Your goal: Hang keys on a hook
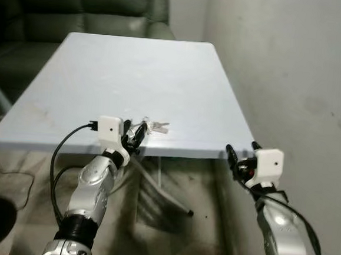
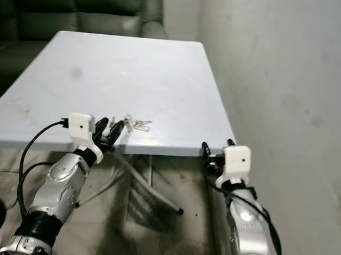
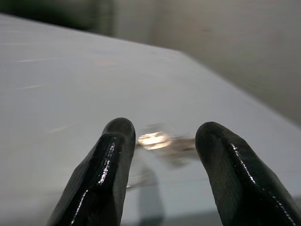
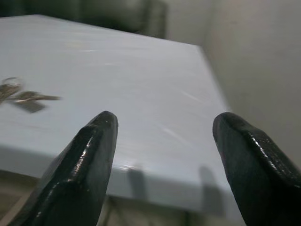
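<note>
Right, one bunch of keys [image 1: 156, 126] lies near the front edge of the pale table [image 1: 133, 71]. Left end effector [image 1: 132, 134] sits just beside it, fingers spread, gripping nothing. Right end effector [image 1: 240, 152] hovers at the table's front right corner, wide apart, empty.

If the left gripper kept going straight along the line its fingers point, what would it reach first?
Most likely something past the table's far edge, as the line passes above the keys lying on the table just ahead of the open left gripper, though the exact gap is hard to judge.
</note>
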`<state>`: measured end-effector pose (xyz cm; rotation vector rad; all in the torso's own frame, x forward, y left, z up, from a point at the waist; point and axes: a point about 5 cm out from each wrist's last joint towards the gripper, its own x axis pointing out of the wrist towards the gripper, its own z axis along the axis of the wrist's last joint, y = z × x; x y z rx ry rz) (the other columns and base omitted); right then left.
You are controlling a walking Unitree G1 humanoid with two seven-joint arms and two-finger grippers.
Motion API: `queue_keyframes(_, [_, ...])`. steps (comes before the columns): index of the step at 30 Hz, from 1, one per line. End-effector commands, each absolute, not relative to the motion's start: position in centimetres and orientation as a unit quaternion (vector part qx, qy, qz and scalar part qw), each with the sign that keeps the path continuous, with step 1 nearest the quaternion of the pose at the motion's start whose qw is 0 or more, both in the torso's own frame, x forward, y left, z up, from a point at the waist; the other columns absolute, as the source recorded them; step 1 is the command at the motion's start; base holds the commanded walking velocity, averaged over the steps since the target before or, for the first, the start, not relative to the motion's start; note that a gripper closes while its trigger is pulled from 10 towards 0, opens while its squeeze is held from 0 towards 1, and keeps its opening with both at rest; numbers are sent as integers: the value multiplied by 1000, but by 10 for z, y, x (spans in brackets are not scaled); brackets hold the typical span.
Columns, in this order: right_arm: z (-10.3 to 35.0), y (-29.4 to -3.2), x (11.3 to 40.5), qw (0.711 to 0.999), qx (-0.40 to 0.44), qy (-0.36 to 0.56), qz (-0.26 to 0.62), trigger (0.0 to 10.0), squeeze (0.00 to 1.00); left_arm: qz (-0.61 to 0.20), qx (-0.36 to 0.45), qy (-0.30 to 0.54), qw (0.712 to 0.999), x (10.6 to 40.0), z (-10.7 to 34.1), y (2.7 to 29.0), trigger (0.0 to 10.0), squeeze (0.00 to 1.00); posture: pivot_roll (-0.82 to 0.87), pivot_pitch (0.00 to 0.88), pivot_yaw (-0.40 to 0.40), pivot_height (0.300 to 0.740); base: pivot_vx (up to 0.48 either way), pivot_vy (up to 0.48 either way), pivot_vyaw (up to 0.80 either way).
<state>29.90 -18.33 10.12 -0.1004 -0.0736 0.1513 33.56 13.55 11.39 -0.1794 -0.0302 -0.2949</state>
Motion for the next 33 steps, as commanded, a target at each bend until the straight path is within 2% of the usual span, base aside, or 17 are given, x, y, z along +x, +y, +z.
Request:
queue_keyframes(1, [104,-174,301,994,-50,-46,90,10000,0,-133,-82,-12,988,335,112,144,10000,0,-31,0,-35,740,0,0,800])
queue_keyframes(4, [105,-173,301,994,-30,-53,90,10000,0,-132,-81,-14,988,336,112,145,10000,0,-30,0,-36,740,0,0,0])
queue_keyframes(29, [104,-172,300,995,-19,-53,86,10000,0,-117,-85,-20,989,335,112,157,10000,0,-17,10,-37,740,0,0,0])
queue_keyframes(33, [101,-172,300,995,-18,-49,86,10000,0,-113,-87,-17,990,334,110,159,10000,0,-17,10,-37,740,0,370,0])
